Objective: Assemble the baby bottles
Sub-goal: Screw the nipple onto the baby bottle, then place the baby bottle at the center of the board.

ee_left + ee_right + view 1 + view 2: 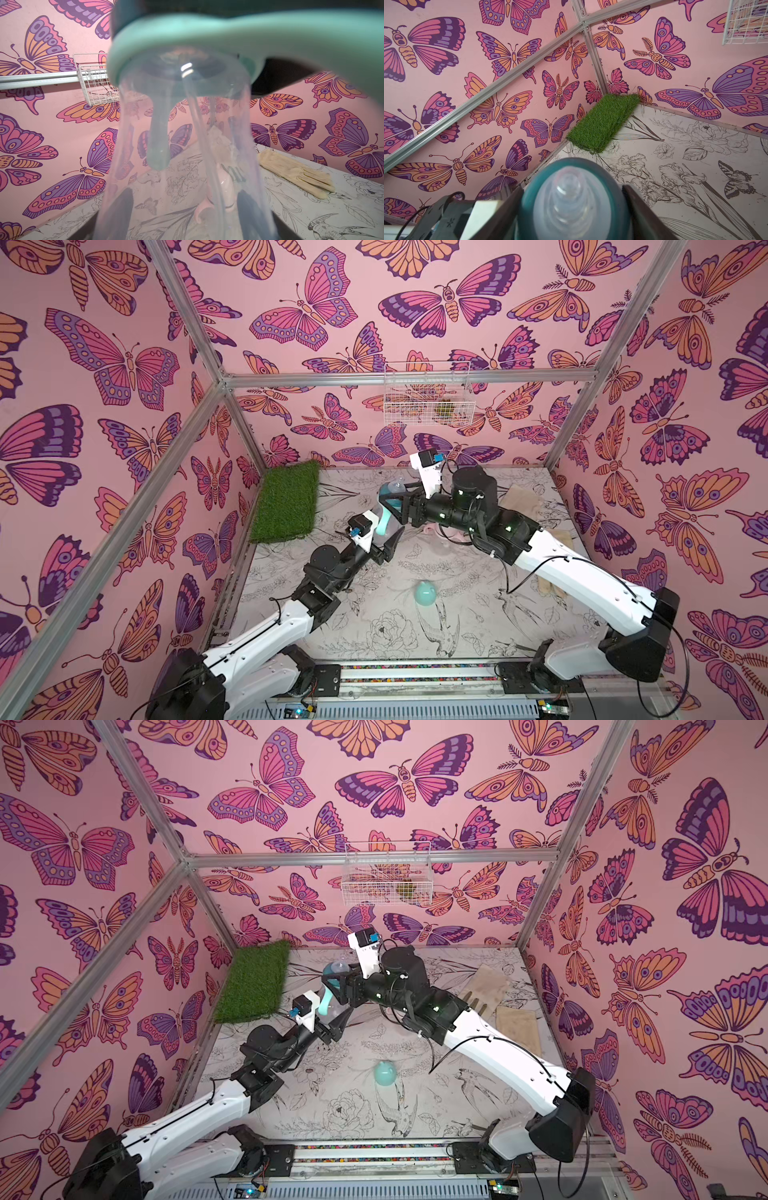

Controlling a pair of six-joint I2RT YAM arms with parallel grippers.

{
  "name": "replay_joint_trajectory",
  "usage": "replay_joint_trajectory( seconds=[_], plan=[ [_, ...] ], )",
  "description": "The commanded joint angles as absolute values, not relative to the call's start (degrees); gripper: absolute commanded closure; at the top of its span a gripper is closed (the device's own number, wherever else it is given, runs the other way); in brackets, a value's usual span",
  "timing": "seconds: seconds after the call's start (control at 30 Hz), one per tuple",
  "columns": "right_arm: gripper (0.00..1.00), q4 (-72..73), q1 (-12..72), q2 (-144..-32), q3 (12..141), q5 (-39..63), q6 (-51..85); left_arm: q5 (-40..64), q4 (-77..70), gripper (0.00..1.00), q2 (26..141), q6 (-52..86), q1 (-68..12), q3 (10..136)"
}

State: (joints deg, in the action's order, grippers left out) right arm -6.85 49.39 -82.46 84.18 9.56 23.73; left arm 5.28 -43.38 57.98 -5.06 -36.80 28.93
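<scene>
My left gripper (187, 214) is shut on the lower body of a clear baby bottle (180, 135), held upright above the table in both top views. A teal twin-handled ring (207, 35) sits round its neck. My right gripper (573, 207) is shut on the teal nipple collar (529, 197), which sits on top of that bottle (386, 526); the clear nipple (569, 197) points up. A teal dome cap (426, 592) lies alone on the table nearer the front. A pink bottle part (225, 185) shows through the clear wall, on the table beyond, mostly hidden under my right arm.
A green grass mat (286, 502) lies in the back left corner. Two beige gloves (488, 979) (517, 1025) lie along the right side of the table. A white wire basket (428, 393) hangs on the back wall. Patterned walls close three sides.
</scene>
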Motion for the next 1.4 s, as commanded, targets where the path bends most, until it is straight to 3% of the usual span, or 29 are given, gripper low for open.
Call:
replay_joint_trajectory(
  seconds=[0.0,0.07,0.13,0.2,0.73,1.37],
  plan=[
    [1.00,-8.14,50.46,-83.72,84.59,9.73,22.79,6.44,-41.48,0.76,58.65,-8.97,-37.88,28.65],
    [1.00,-7.76,50.21,-83.76,84.12,9.66,22.16,8.00,-39.50,0.33,58.25,-8.88,-37.88,27.86],
    [1.00,-7.72,49.69,-83.76,83.90,9.99,21.53,8.06,-39.71,0.12,57.17,-7.74,-37.88,26.40],
    [1.00,-7.56,49.05,-83.67,83.62,10.10,20.95,7.09,-39.35,0.00,55.63,-7.01,-37.88,24.77],
    [1.00,2.23,45.35,-86.85,72.58,6.96,8.05,-5.65,-25.87,0.01,40.55,-3.17,-37.01,15.29],
    [1.00,30.85,45.97,-98.49,57.20,0.57,0.97,-9.14,-24.98,0.01,38.23,-3.43,-35.95,13.91]
  ],
)
